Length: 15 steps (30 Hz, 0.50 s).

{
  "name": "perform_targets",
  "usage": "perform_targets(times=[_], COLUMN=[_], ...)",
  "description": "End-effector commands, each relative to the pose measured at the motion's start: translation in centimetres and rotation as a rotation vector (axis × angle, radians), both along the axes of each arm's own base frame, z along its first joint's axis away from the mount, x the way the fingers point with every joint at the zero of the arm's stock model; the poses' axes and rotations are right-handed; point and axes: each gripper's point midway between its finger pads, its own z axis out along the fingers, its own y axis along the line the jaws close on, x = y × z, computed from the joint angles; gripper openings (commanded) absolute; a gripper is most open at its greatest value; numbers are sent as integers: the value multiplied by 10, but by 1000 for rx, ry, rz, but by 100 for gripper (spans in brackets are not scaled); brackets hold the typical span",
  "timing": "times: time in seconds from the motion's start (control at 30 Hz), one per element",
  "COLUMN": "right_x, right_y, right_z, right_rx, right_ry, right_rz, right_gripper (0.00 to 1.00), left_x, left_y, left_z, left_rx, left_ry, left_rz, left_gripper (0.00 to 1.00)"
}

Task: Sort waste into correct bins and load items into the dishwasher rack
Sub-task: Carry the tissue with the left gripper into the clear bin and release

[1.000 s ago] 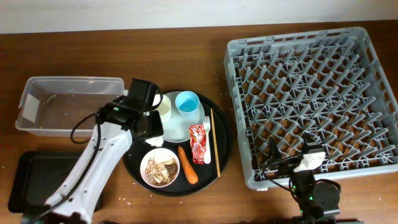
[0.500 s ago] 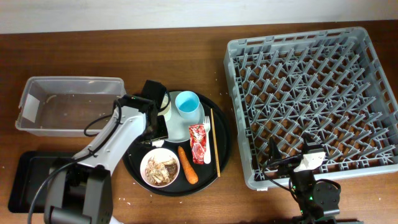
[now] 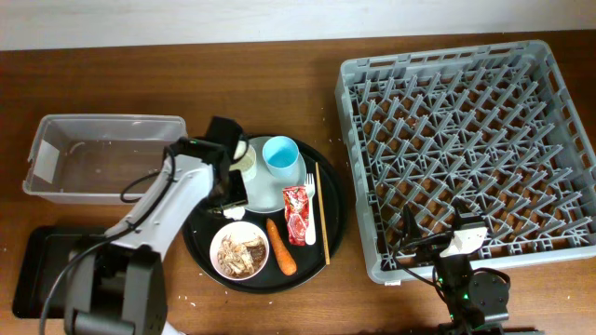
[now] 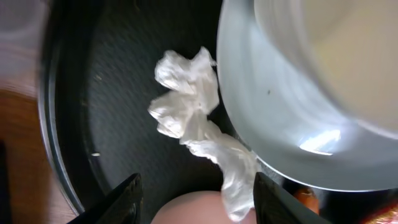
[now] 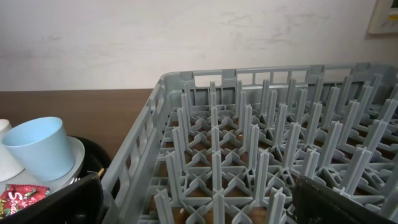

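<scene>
Your left claw (image 4: 198,202) hangs open over the round black tray (image 4: 112,93), its fingers (image 4: 132,198) spread either side of the lower end of the crumpled napkin (image 4: 186,106). The napkin lies on the tray at about nine o'clock from its centre, against the rim of the plate (image 4: 273,124) and at twelve o'clock from the bowl (image 3: 240,249) of scraps. Your right claw (image 5: 198,202) sits wide open and empty at six o'clock of the rack (image 3: 466,140).

The wooden table (image 3: 279,65) carries a clear tub (image 3: 112,119), shallow black tray (image 3: 42,265), round black tray (image 3: 317,265) and grey rack (image 3: 466,130).
</scene>
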Motion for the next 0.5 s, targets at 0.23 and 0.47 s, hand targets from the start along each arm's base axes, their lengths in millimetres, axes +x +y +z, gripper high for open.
perform_targets(times=[0.23,0.47], right_x=[0,0], right_y=[-1,-1], right_z=[-3,-3], right_rx=[0,0], right_ry=[6,6], right_rz=[-6,-6], right_gripper=[99,99], left_x=[3,-6], left_y=[-6,-7], left_z=[17,-18], left_rx=[-74,-92], left_ry=[-58,-67], left_rz=[4,7], left_gripper=[70,70])
